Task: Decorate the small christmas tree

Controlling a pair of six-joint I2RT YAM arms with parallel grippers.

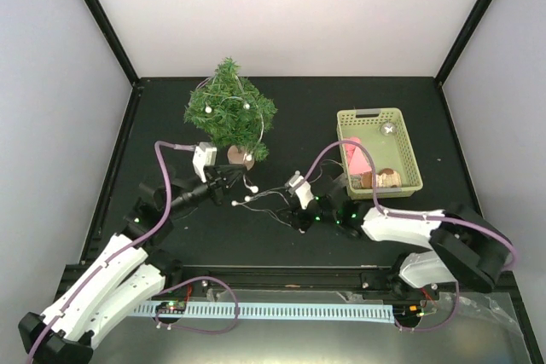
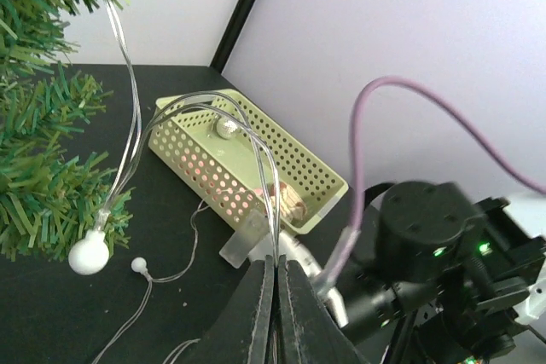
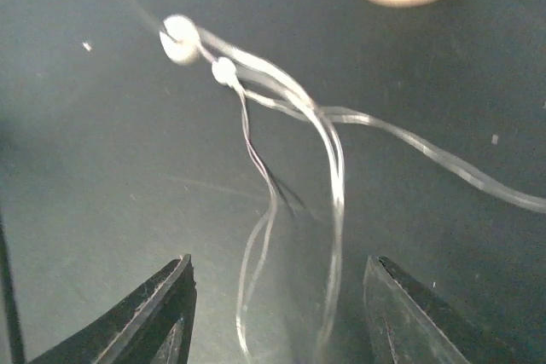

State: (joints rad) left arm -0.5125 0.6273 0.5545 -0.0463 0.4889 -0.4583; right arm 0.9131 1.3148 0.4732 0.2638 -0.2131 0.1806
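Pinching light string (image 2: 137, 121) — left hand (image 2: 275, 263) beside tree (image 1: 229, 112)

Matte black surface (image 1: 299, 100), boxed in on three sides by plain pale walls (image 1: 290, 14); black posts (image 1: 98, 14) slanting up from both rear corners; along the near edge, a pale blue slotted strip (image 1: 290, 310) beside a grey metal sheet (image 1: 478, 338); soft, even light, shadows faint.

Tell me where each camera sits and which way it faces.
Top external: above and behind, looking down on table, tree, basket; left arm and right arm show.
Left wrist: raised by the tree, facing the basket; left gripper shut on string.
Right wrist: looking down at string and table; right gripper open.
All share the string.
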